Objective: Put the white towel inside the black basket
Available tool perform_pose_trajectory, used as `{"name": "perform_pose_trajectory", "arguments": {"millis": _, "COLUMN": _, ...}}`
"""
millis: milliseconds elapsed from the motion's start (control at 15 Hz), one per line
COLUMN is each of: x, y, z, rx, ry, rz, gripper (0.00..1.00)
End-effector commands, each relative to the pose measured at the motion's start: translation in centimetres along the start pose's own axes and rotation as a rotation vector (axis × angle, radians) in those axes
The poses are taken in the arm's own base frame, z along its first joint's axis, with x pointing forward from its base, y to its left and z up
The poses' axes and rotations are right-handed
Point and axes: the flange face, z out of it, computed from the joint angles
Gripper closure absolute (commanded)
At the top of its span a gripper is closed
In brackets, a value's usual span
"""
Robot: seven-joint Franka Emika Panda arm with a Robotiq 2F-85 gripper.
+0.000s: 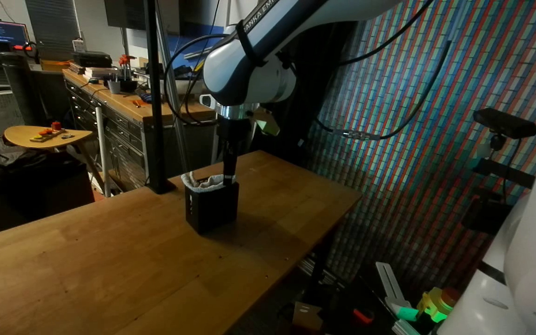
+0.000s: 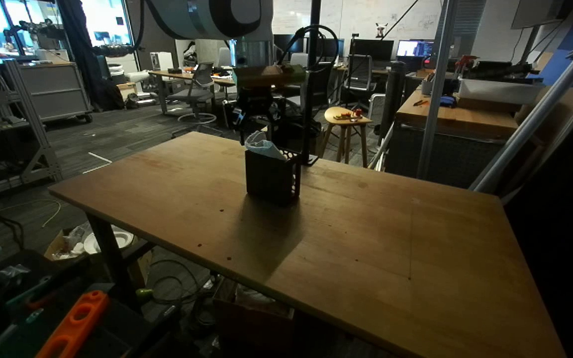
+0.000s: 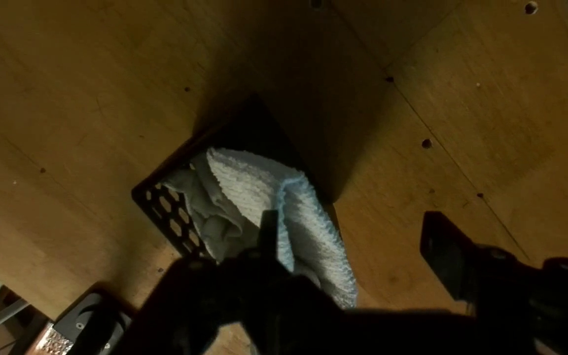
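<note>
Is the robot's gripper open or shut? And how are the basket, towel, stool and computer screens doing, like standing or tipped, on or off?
Gripper: open
Black basket: upright on the table
White towel: bunched in the basket, partly sticking out the top
Stool: standing upright
Computer screen: lit
Screen beside it: dark

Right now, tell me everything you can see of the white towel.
The white towel looks soft and nubby, with pale blue stitching along its edge. It sits bunched and folded in the black basket, part of it poking out of the top. The tool is open close by; whether it touches the towel, I can't tell.
</note>
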Motion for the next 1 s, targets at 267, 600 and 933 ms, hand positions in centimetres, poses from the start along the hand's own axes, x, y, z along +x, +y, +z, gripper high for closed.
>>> {"name": "perform_pose_trajectory", "arguments": {"millis": 267, "x": -2.7, "y": 2.5, "z": -0.3, "rx": -0.009, "ry": 0.010, "rz": -0.080, "gripper": 0.00}}
{"name": "perform_pose_trajectory", "arguments": {"millis": 600, "x": -1.7, "y": 3.0, "z": 0.0, "rx": -0.008, "ry": 0.009, "rz": -0.127, "gripper": 0.00}}
{"name": "perform_pose_trajectory", "arguments": {"millis": 933, "x": -0.5, "y": 3.3, "z": 0.3, "rx": -0.009, "ry": 0.016, "rz": -0.164, "gripper": 0.00}}
